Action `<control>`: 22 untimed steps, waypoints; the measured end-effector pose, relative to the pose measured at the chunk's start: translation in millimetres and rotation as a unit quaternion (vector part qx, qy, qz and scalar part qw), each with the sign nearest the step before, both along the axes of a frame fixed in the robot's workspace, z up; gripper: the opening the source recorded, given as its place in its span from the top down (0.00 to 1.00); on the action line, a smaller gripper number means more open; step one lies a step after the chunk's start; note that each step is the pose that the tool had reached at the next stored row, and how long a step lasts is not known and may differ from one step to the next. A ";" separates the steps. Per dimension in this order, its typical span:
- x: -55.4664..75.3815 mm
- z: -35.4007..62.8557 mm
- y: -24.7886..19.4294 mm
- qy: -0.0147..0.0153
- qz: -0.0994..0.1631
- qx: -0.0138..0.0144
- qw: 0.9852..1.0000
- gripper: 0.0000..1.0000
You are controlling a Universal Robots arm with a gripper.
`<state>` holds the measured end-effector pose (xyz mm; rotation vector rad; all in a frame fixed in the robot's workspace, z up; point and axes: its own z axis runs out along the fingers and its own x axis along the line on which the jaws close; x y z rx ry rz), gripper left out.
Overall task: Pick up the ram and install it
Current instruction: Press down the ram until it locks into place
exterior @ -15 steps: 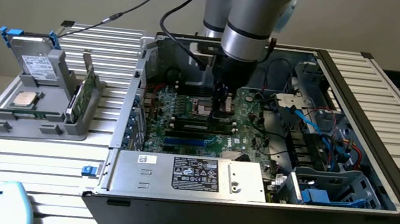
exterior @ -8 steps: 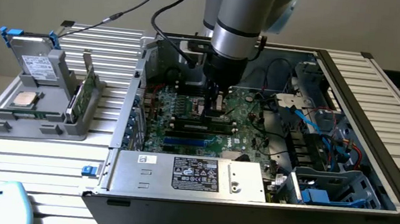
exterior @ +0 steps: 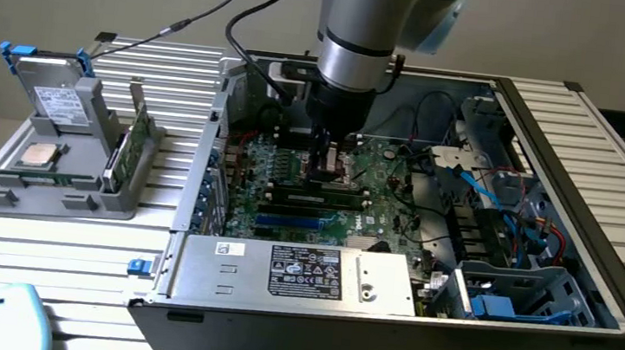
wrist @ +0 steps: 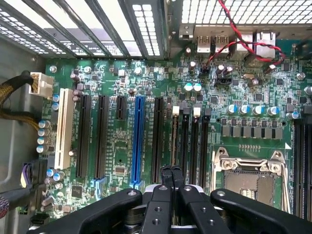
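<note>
In the exterior view, your arm reaches down into the open computer case (exterior: 615,285), with the gripper (exterior: 328,161) low over the motherboard (exterior: 290,160). Its fingers sit together, just above the memory slots. The ram (exterior: 313,198) lies seated along one of those slots, a long dark strip just below the gripper on the side toward the power supply (exterior: 302,274). To the exterior view's left, outside the case, you have a grey parts holder (exterior: 50,187) carrying a square silver processor (exterior: 38,155), a hard drive (exterior: 59,100) standing at the back, and a green card (exterior: 135,143) standing on edge.

In the wrist view, you look straight down on the motherboard (wrist: 117,151). The gripper (wrist: 171,178) has its two black fingertips (wrist: 166,175) pressed together, resting on the near end of the ram (wrist: 174,139), which stands edge-on in its slot among the black memory slots. Beside them is the empty processor socket (wrist: 248,178) with its metal frame. On the other side run a blue expansion slot (wrist: 138,139), several black ones and a white slot (wrist: 63,129).
</note>
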<state>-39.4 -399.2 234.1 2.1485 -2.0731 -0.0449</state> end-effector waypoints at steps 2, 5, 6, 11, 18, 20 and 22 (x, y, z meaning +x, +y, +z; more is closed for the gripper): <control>-0.3 -1.1 0.0 -0.001 0.000 0.000 1.000 0.90; -0.6 -2.5 0.0 -0.001 0.000 -0.001 1.000 0.90; -0.7 -2.9 0.0 -0.001 0.000 -0.001 1.000 0.90; -1.6 -5.0 0.2 -0.002 0.000 -0.003 1.000 0.90; -3.2 -7.8 1.1 -0.002 0.000 -0.011 1.000 0.90; -3.4 -8.1 1.4 -0.002 0.000 -0.013 1.000 0.90; -3.4 -8.2 1.7 -0.002 0.000 -0.013 1.000 0.90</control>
